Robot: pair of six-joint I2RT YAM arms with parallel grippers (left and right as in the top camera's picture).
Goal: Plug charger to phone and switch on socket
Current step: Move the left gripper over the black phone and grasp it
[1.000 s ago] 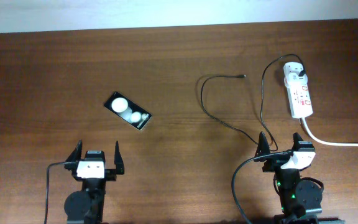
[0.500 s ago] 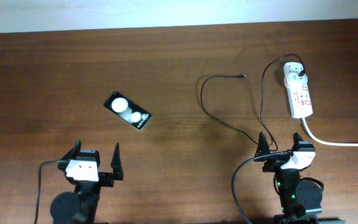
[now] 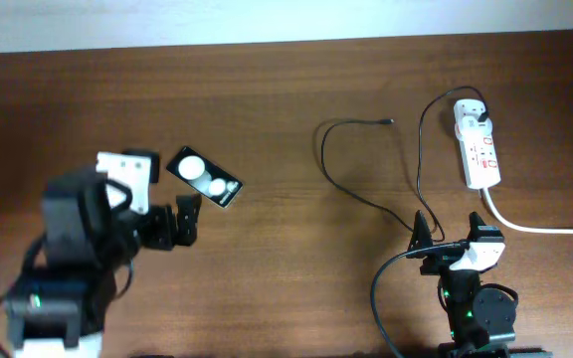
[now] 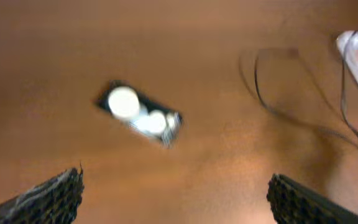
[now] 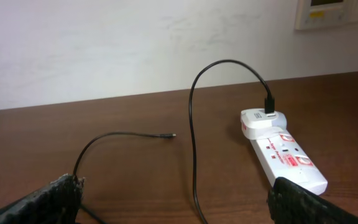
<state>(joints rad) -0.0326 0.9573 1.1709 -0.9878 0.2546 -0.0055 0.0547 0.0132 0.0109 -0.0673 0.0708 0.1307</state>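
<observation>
1. The left arm has swung up off the near edge of the worktop [image 3: 286, 80], and the left claw [image 3: 174, 219] now hangs high up, still well short of the phone [image 3: 204, 178], not touching it. Its fingers are spread wide and hold nothing.
2. That looks like the opening reach for the phone, with the plugging still all to do.
3. The phone lies flat on the left half. Its long axis runs diagonally from far-left to near-right, lettered end nearer the claw. The blurred wrist view shows it ahead between the fingers.
4. The right claw [image 3: 451, 231] has not budged. It sits low at the near-right edge, wide and empty.
5. The charger [image 3: 341, 184] loops loose across the middle, with its connector [image 3: 391, 121] pointing right, well apart from the phone.
6. Its white plug [image 3: 471, 114] already sits in the socket [image 3: 478, 154], which lies lengthwise far to near at the right.
</observation>
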